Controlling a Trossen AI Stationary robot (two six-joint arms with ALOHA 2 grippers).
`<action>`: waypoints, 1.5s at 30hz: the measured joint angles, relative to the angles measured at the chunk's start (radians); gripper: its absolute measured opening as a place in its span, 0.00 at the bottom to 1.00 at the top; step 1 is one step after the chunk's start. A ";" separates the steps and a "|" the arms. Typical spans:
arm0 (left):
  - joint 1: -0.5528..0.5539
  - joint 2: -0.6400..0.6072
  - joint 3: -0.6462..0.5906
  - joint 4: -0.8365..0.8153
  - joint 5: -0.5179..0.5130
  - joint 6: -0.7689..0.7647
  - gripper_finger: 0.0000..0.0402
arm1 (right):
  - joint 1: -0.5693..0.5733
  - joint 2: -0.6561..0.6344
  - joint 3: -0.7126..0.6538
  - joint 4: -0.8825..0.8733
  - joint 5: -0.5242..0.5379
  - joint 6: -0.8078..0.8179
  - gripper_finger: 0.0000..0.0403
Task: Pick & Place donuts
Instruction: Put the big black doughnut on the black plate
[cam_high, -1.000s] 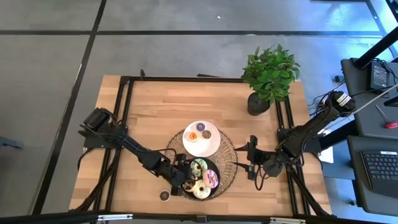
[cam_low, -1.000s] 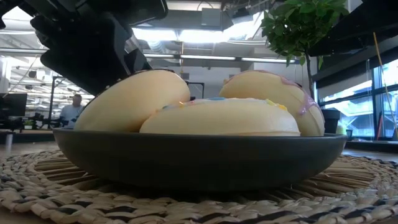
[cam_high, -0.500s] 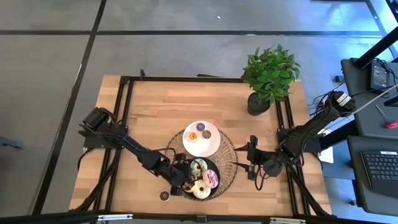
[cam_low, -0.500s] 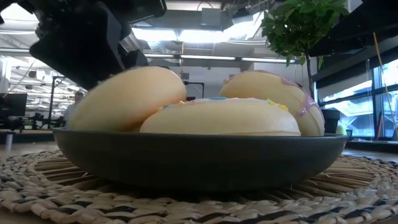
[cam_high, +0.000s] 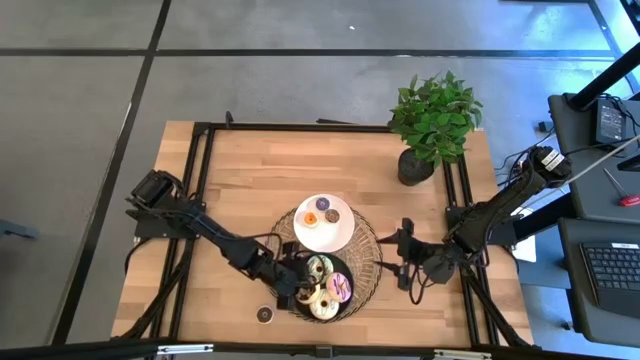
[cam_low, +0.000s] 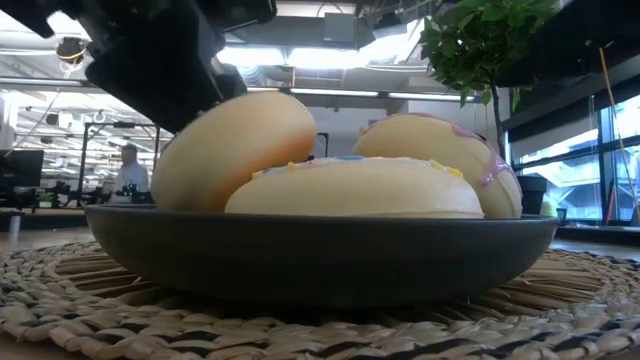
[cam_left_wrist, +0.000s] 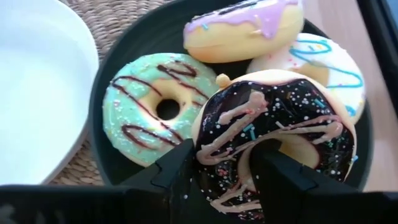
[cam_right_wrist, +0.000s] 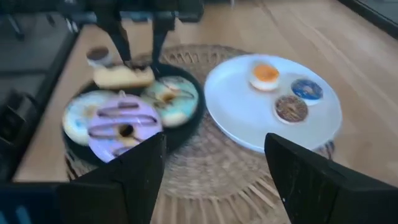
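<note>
A black plate (cam_high: 345, 268) on a woven mat holds a green-iced donut (cam_left_wrist: 155, 109), a purple-iced one (cam_left_wrist: 242, 25) and a white-iced one (cam_left_wrist: 323, 59). My left gripper (cam_high: 292, 285) stands over the plate's left side, opening around a chocolate donut with pink drizzle (cam_left_wrist: 273, 124). A white plate (cam_high: 323, 222) behind carries mini orange (cam_right_wrist: 264, 73), purple (cam_right_wrist: 306, 89) and brown (cam_right_wrist: 290, 107) donuts. My right gripper (cam_right_wrist: 214, 140) waits open at the mat's right edge (cam_high: 403, 255). My left gripper has the chocolate donut's ring (cam_left_wrist: 227, 134) between its two fingers, one finger (cam_left_wrist: 177, 171) outside the rim and the other (cam_left_wrist: 280, 177) at the hole. The fingers come from above, slanting from the left. The donut (cam_low: 235, 150) is tilted; the plate's rim hides its lower edge.
One more small chocolate donut (cam_high: 264, 315) lies on the bare wood near the front edge, left of the black plate. A potted plant (cam_high: 432, 125) stands at the far right. The woven mat (cam_high: 370, 250) lies under both plates. Black frame rails run along the table's sides.
My left gripper has risen a little and is opening around the chocolate donut. The donut has come up with it, tipping steeper and sliding toward the middle of the black plate.
</note>
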 joint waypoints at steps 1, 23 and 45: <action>0.002 0.000 0.000 0.000 0.002 0.000 0.38 | 0.000 0.000 0.000 0.026 -0.001 0.005 0.68; 0.004 0.000 0.000 -0.005 0.049 -0.001 0.38 | -0.205 0.616 0.587 0.057 -0.402 -0.318 0.68; 0.003 0.000 0.000 -0.056 0.022 0.000 0.38 | -0.244 0.799 0.724 0.037 -0.418 -0.190 0.68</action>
